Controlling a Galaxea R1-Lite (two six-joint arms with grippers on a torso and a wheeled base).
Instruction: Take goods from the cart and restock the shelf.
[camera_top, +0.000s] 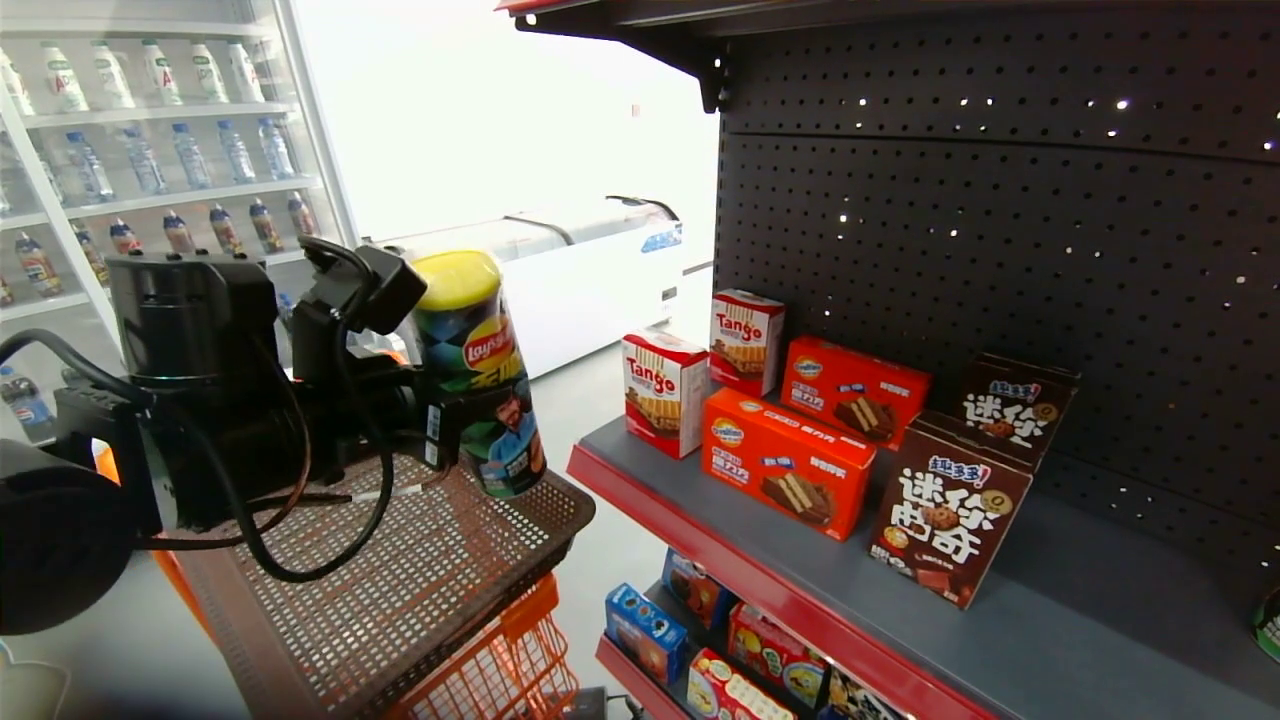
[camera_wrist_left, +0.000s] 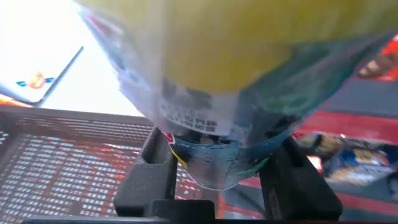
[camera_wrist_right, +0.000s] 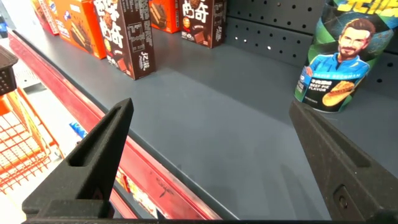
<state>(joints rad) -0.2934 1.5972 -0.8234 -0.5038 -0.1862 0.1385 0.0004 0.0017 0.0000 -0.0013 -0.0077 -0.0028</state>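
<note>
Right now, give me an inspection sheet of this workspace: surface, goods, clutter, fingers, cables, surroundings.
Surface: grey shelf, bare to the right of the boxes.
Job's things: chips can held by left gripper over cart basket; second can standing on shelf.
Clutter: nothing seen; snack boxes stand in rows.
Grippers: left shut on chips can; right gripper open over shelf.
Cables: black cables loop over cart basket.
Surroundings: drinks cooler, chest freezer.

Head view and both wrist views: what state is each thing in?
Chip can: gripped, lid on, over the cart basket.
Left gripper: jaws shut on chip can.
Right gripper: jaws open, empty, over the shelf.
Second can: upright on the shelf.
Boxes: upright.
</note>
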